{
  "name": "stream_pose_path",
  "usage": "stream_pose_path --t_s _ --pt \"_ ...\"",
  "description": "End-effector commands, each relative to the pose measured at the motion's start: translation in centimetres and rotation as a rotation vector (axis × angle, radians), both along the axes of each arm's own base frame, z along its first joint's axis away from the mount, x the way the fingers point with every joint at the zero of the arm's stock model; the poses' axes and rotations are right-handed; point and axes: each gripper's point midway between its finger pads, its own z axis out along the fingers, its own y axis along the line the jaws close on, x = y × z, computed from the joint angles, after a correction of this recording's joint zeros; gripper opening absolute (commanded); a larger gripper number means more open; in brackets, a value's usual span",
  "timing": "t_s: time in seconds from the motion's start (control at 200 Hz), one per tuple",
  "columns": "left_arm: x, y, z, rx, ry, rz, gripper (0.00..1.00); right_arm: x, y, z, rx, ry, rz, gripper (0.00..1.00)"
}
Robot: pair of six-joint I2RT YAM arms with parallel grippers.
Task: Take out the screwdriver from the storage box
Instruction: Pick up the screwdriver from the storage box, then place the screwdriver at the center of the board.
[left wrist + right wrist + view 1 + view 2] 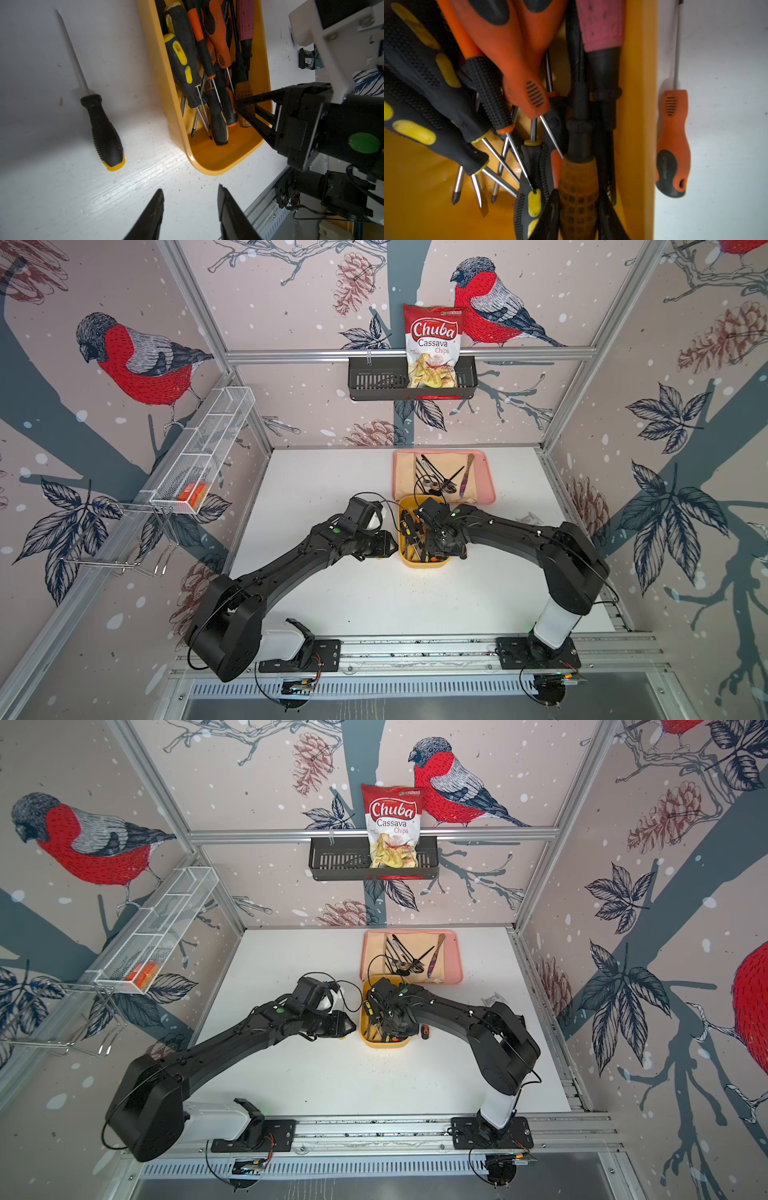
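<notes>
Screwdriver (578, 197) pinched by right fingers (550, 214), hidden in top views; left fingers (151, 214) spread

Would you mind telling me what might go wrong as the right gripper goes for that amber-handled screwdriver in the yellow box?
1. The right gripper flanks the amber-handled screwdriver in a crowded pile; lifting may drag the black-and-yellow handle beside it.
2. Its finger runs close to the wall of the storage box and could catch it.
3. The left gripper is open, not holding the box, so the box may shift.
</notes>
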Motion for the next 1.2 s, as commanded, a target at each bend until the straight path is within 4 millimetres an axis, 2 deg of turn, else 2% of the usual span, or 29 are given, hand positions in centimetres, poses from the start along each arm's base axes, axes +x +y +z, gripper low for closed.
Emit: stream_pose_path --t_s 0.0,0.3,0.39,0.505,0.675,0.806,0.886,1.011,1.196 --pt "0.8 -0.2 0.6 -0.014 -0.029 0.018 0.45 0.1 0.0 1.5 0.005 -0.032 0.018 0.16" --pt "1.8 -1.0 1.1 -0.028 -0.026 0.025 0.45 0.4 -0.5 5.6 0.047 -0.113 0.035 0.13" --pt "2.1 -1.3 1.3 -0.035 -0.026 0.024 0.45 0.3 -1.3 6.4 0.050 -0.133 0.032 0.12" --pt "2.4 -1.8 1.5 -0.050 -0.021 0.020 0.45 0.3 -3.2 6.8 0.033 -0.146 0.019 0.12" --pt "2.7 -2.6 1.8 -0.058 -0.019 0.008 0.45 0.2 -6.9 6.1 -0.002 -0.147 0.001 0.12" --pt "2.9 -3.2 1.8 -0.056 -0.017 0.001 0.45 0.3 -9.8 4.6 -0.029 -0.132 -0.023 0.11" --pt "2.9 -3.5 1.7 -0.055 -0.014 -0.004 0.45 0.5 -10.9 3.9 -0.033 -0.132 -0.031 0.11" --pt "2.8 -3.7 1.1 -0.044 -0.002 -0.011 0.45 0.8 -11.7 2.5 -0.038 -0.122 -0.023 0.11" --pt "2.7 -3.7 0.7 -0.033 0.007 -0.012 0.44 1.3 -11.5 0.7 -0.038 -0.105 0.002 0.11"
